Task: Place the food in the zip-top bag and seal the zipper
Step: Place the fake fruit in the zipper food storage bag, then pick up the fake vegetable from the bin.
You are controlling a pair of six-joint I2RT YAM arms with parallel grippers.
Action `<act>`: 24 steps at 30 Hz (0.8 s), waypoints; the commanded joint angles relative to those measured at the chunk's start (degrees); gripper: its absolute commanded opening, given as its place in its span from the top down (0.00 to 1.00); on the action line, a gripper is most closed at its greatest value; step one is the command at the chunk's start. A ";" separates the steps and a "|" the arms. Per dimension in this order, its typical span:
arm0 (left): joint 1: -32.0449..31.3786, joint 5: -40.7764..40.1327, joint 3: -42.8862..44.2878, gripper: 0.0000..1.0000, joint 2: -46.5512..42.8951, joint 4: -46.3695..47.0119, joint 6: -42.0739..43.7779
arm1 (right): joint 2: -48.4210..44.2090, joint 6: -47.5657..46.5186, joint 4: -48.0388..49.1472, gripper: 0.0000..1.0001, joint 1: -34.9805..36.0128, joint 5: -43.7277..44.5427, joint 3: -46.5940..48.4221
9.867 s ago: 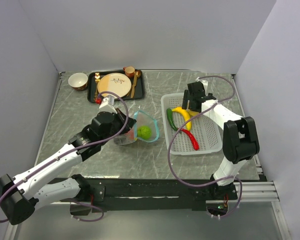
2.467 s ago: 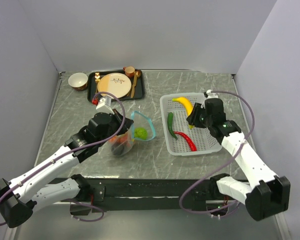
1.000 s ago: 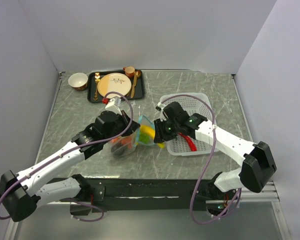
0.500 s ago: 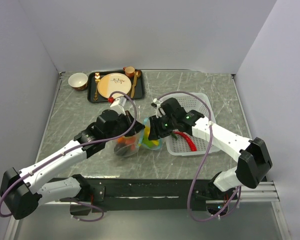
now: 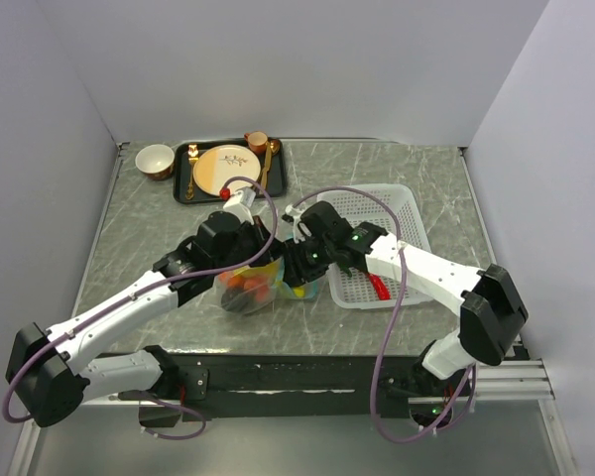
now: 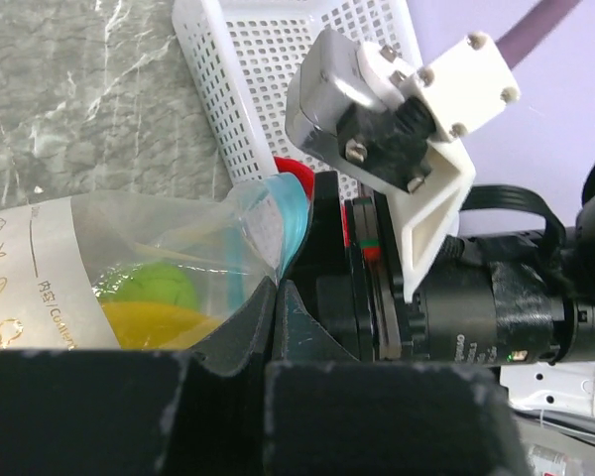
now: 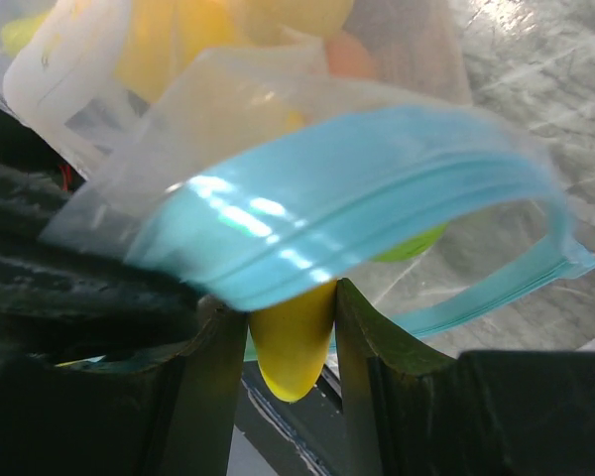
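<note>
Between the fingers of the right tool, clamped by its lower end: the yellow banana, jaws narrowed to the fruit's width, tip poking out below the pads. Directly above that tool, draped across the fruit: the zipper of the zip-top bag, gaping in a loop, unsealed. Judging by that, midway through loading, with the banana partly past the mouth but not released. Just to the left of the right tool, nearly touching it: the left tool, fingers pressed almost together on a fold of the bag's edge, apparently holding the mouth up off the table. Inside the pouch, beyond the left tool's fingertips: the lime-green ball, with something yellow beneath it; lower in the pouch, seen from above, the orange tomato. Off to the right of the right tool, past its wrist, in the white basket: the red chilli, not yet bagged; a green pepper in there too, partly hidden by the arm. Left to do, by this reckoning: letting go of the banana, fetching what remains in the basket, then pressing the teal strip shut along its whole length.
</note>
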 commanded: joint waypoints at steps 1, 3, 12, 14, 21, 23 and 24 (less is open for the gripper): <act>-0.70 1.06 2.27 0.99 -1.08 5.42 -0.31 | -0.06 -0.46 3.43 0.50 1.51 0.73 1.25; -0.70 -0.34 2.01 0.99 -1.52 5.33 -0.57 | -1.99 -0.02 5.01 0.36 1.42 2.40 0.10; -0.70 -5.97 -0.02 0.99 -6.70 4.63 -1.81 | -10.95 4.72 9.33 0.08 1.16 14.08 -5.44; -0.70 -8.25 -0.01 0.99 -7.84 3.75 -2.50 | -13.41 6.65 8.89 0.08 0.63 19.42 -6.23; -0.61 -17.83 -2.21 0.99 -13.64 -0.63 -5.14 | -25.01 11.75 10.38 0.21 -2.18 26.84 -12.02; -0.53 -18.28 -2.56 0.99 -13.82 -0.73 -5.32 | -28.18 12.46 10.82 0.22 -3.76 28.41 -13.26; -0.61 -18.19 -2.39 0.99 -13.48 -0.82 -5.32 | -28.71 13.77 10.30 0.22 -4.37 29.29 -13.87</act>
